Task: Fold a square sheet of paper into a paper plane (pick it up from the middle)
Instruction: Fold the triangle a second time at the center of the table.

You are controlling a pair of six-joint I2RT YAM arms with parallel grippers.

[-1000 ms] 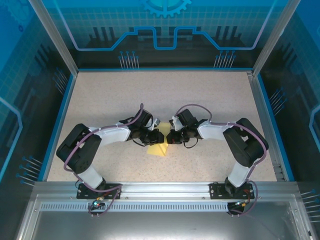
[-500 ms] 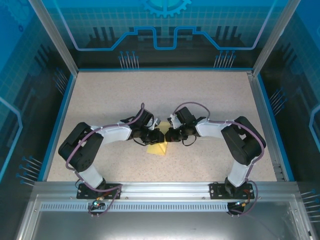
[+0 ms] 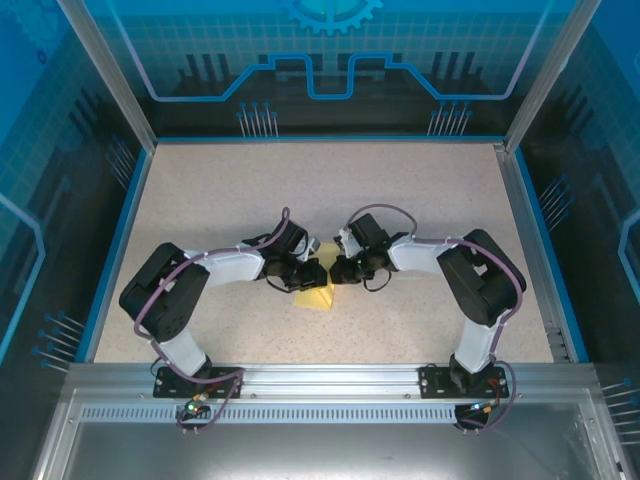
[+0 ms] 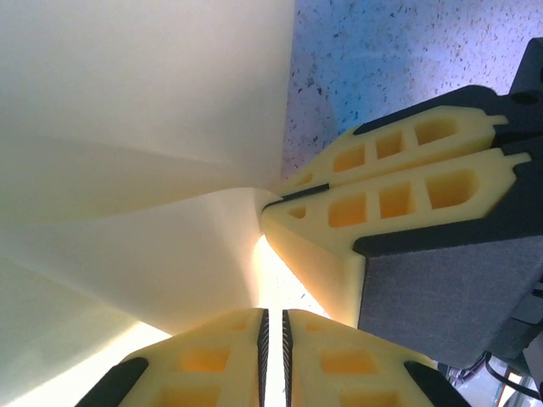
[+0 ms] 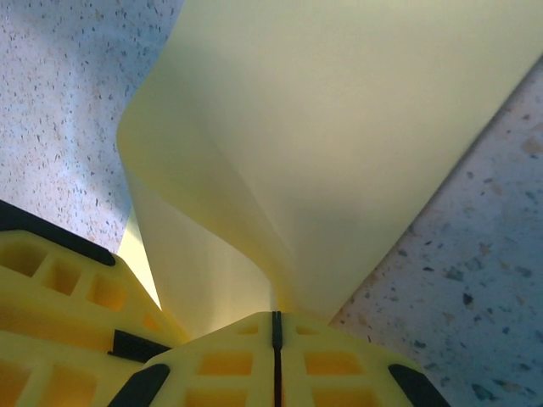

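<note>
The square sheet of paper, pale yellow, is lifted and curled at the table's middle, part of it still lying below the grippers. My right gripper is shut on a pinched fold of the sheet, which fans upward from its tips. My left gripper stands open by a narrow slit with light showing through and nothing between its pads; the paper lies just left of it. The right gripper's fingers sit close beside the left tips. From above, the left gripper and right gripper almost touch.
The speckled beige table is bounded by a blue rim and metal posts. Both arms bend inward from their bases on the near rail. Open tabletop lies behind and to both sides of the grippers.
The right arm has drawn slightly left and the two grippers have closed in on each other above the paper. The sheet stays in about the same spot.
</note>
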